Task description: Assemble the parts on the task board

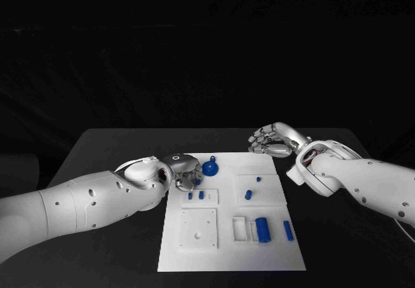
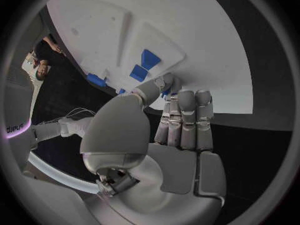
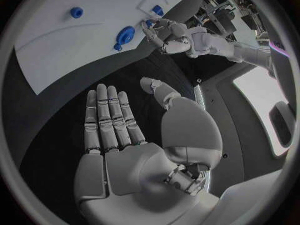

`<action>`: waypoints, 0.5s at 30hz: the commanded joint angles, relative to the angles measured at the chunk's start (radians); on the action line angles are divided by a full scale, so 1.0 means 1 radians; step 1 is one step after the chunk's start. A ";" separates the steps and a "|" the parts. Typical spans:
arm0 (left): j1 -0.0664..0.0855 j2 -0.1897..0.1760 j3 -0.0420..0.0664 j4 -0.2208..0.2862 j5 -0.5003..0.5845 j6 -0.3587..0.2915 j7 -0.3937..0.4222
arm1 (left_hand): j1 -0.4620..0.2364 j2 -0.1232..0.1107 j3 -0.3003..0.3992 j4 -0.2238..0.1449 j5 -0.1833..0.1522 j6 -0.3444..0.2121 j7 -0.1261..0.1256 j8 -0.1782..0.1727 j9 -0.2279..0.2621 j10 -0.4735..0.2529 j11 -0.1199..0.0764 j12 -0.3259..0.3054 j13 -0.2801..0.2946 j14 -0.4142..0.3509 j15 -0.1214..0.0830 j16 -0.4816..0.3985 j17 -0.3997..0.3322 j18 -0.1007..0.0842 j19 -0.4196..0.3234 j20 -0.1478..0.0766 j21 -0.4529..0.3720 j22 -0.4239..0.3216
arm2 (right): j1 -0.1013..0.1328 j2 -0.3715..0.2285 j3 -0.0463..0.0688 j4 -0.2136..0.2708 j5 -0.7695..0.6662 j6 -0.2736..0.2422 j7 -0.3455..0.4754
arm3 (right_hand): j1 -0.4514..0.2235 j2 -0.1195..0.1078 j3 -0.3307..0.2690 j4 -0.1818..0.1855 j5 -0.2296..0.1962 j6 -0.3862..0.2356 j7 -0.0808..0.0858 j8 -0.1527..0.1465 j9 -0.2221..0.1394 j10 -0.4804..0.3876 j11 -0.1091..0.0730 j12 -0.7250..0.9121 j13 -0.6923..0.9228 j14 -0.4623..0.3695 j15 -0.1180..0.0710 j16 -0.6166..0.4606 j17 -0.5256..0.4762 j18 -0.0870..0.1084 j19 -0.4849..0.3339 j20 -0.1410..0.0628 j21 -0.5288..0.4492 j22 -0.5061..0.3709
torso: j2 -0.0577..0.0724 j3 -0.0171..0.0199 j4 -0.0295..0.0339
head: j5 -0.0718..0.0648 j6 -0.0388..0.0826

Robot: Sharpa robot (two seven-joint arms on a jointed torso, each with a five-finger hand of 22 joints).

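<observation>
Head view | flat white rectangular task board (image 1: 259, 252), small blue plastic parts (image 1: 262, 230) | left silver hand (image 1: 185, 173) at its edge, fingers together, pinching a blue part (image 1: 196, 181) | right silver hand (image 1: 275, 141) beyond it, spread, empty

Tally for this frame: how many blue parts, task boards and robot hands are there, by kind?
Blue parts: 8
Task board: 1
Hands: 2, the left hand and the right hand
Total: 11

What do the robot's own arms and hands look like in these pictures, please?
Both arms are glossy white, rounded shells dotted with small dark holes. Thin cables loop at the wrists. The left hand and right hand are silver metal, with segmented fingers and smooth, domed thumb bases.
</observation>
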 commanded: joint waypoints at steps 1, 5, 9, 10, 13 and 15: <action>-0.004 -0.002 -0.002 -0.001 0.016 0.016 -0.014 | 0.001 -0.017 0.005 0.003 -0.007 -0.021 0.004 -0.011 -0.004 -0.015 0.005 -0.010 -0.003 -0.009 0.003 -0.004 -0.002 0.007 -0.009 -0.038 -0.001 0.017 | 0.000 -0.001 0.000 0.001 -0.003 0.010 0.010 | 0.003 -0.001 0.003 -0.003 0.005 -0.005 -0.002 0.007 -0.001 0.006 -0.001 -0.006 -0.001 0.009 0.000 -0.004 -0.001 0.007 -0.002 0.006 -0.003 0.001 | 0.000 0.0002 0.0005 | -0.001 0.000; -0.004 -0.004 -0.002 -0.004 0.018 0.003 -0.023 | 0.006 -0.033 0.005 0.006 -0.015 -0.053 -0.001 -0.025 -0.013 -0.035 0.013 -0.023 -0.008 -0.020 0.012 -0.005 -0.002 0.010 -0.016 -0.030 -0.002 0.018 | 0.000 -0.002 0.000 0.001 -0.003 0.011 0.008 | 0.003 -0.001 0.003 -0.003 0.005 -0.005 -0.002 0.007 -0.001 0.005 -0.001 -0.006 -0.001 0.009 0.000 -0.004 -0.001 0.007 -0.003 0.006 -0.004 0.001 | 0.000 -0.0005 0.0007 | -0.001 0.002; -0.004 -0.005 -0.002 -0.009 0.019 -0.001 -0.033 | 0.012 -0.046 0.006 0.012 -0.018 -0.079 -0.008 -0.035 -0.019 -0.069 0.026 -0.037 -0.016 -0.029 0.023 -0.004 -0.002 0.015 -0.021 -0.020 -0.002 0.018 | 0.000 -0.004 0.000 0.000 -0.008 0.016 0.006 | 0.004 -0.002 0.003 -0.004 0.005 -0.006 -0.002 0.007 -0.002 0.005 -0.001 -0.007 -0.001 0.009 0.000 -0.005 -0.002 0.007 -0.003 0.006 -0.004 0.001 | 0.000 -0.0010 0.0004 | -0.001 0.002; -0.004 -0.006 -0.002 -0.009 0.019 -0.004 -0.033 | 0.014 -0.049 0.006 0.013 -0.019 -0.083 -0.007 -0.036 -0.020 -0.079 0.029 -0.038 -0.018 -0.031 0.026 -0.004 -0.002 0.016 -0.022 -0.017 -0.002 0.019 | 0.000 -0.004 0.000 0.000 -0.009 0.017 0.005 | 0.005 -0.002 0.003 -0.004 0.005 -0.006 -0.002 0.007 -0.002 0.005 -0.001 -0.007 -0.001 0.008 0.000 -0.005 -0.002 0.007 -0.003 0.006 -0.004 0.002 | 0.000 -0.0010 0.0004 | -0.001 0.002; -0.004 -0.010 -0.002 -0.009 0.019 -0.014 -0.035 | 0.019 -0.054 0.007 0.017 -0.020 -0.099 -0.011 -0.041 -0.023 -0.096 0.035 -0.036 -0.023 -0.034 0.032 -0.003 -0.003 0.021 -0.024 -0.010 -0.002 0.019 | 0.000 -0.005 0.000 0.000 -0.010 0.019 0.005 | 0.008 -0.002 0.003 -0.008 0.002 -0.006 -0.002 0.007 -0.002 0.005 -0.001 -0.008 -0.001 0.008 0.000 -0.005 -0.002 0.007 -0.004 0.006 -0.005 0.002 | 0.000 -0.0008 0.0006 | -0.002 0.003; -0.004 -0.012 -0.002 -0.009 0.020 -0.020 -0.037 | 0.021 -0.054 0.007 0.017 -0.020 -0.100 -0.011 -0.041 -0.023 -0.098 0.036 -0.036 -0.023 -0.034 0.033 -0.002 -0.003 0.022 -0.024 -0.010 -0.002 0.019 | 0.000 -0.006 0.000 0.000 -0.012 0.019 0.004 | 0.010 -0.002 0.004 -0.010 0.001 -0.006 -0.002 0.007 -0.002 0.005 -0.001 -0.009 -0.001 0.008 0.001 -0.005 -0.002 0.007 -0.004 0.006 -0.005 0.002 | 0.000 -0.0009 0.0005 | -0.002 0.003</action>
